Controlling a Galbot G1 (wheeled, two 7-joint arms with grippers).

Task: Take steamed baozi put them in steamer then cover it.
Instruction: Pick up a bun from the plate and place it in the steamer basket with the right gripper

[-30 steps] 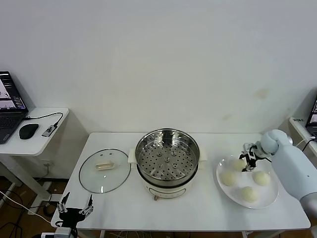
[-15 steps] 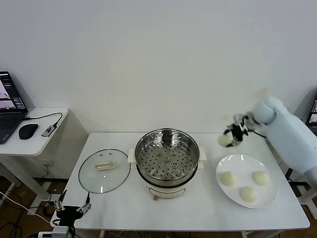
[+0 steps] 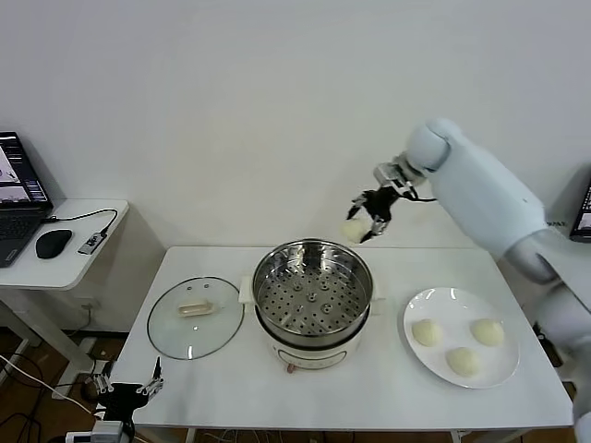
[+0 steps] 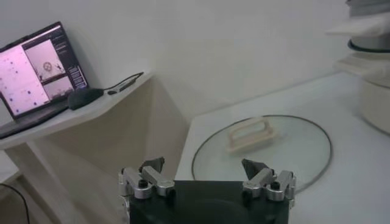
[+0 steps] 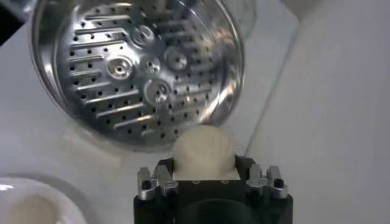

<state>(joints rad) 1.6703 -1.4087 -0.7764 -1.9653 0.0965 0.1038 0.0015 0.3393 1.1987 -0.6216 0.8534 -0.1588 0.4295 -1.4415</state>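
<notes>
My right gripper (image 3: 362, 224) hangs in the air just above the far right rim of the steamer (image 3: 312, 297), shut on one cream-white baozi (image 3: 352, 231). In the right wrist view that baozi (image 5: 203, 152) fills the jaws, with the steamer's perforated tray (image 5: 137, 67) beyond it. Three more baozi (image 3: 426, 332) lie on the white plate (image 3: 457, 313) at the right. The cover (image 3: 195, 317), clear glass with a cream handle, lies flat on the table left of the steamer. My left gripper (image 3: 128, 388) is parked low off the table's front left corner, open and empty (image 4: 204, 173).
A side desk at the far left carries a laptop (image 3: 20, 196), a mouse (image 3: 53, 244) and a cable. A white wall stands close behind the table (image 3: 369, 388). Another screen edge shows at the far right (image 3: 583, 214).
My right gripper lifted one baozi off the plate and carried it up and leftward to the steamer's far right rim. The left gripper barely moved.
</notes>
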